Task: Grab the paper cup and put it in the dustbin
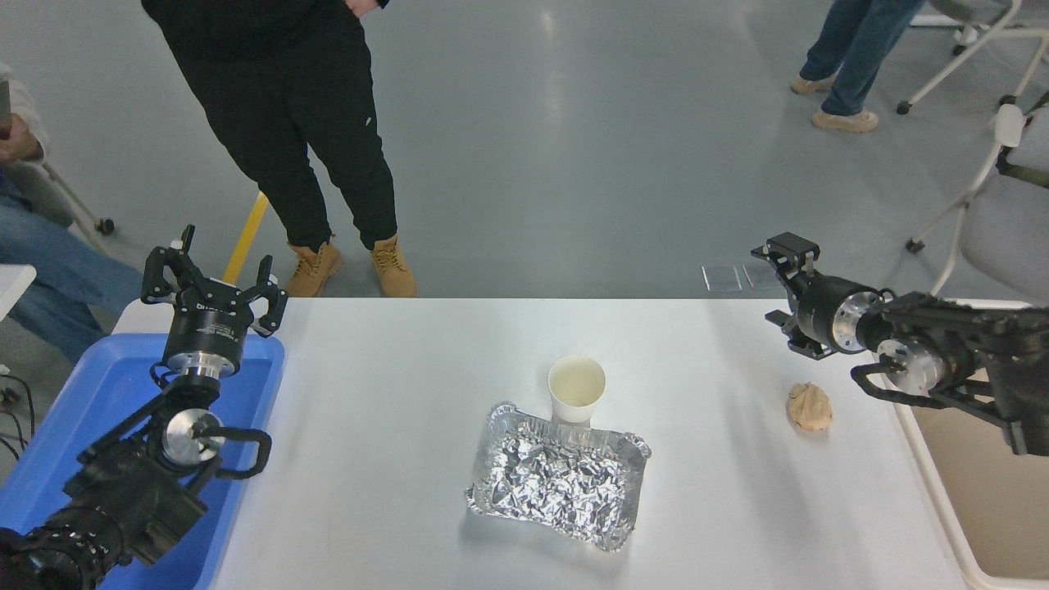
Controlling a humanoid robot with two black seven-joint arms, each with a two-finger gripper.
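The paper cup [576,390] stands upright and empty in the middle of the white table, touching the far edge of a foil tray. The cream dustbin [932,483] stands at the table's right edge, partly hidden by my right arm. My right gripper [776,286] is open and empty. It points left above the table's far right part, well right of the cup and apart from it. My left gripper [215,275] is open and empty, parked over the blue bin at the left.
A crinkled foil tray [559,478] lies just in front of the cup. A crumpled tan paper ball [809,406] lies below my right gripper. A blue bin [98,393] stands at the left edge. A person [287,123] stands beyond the far edge.
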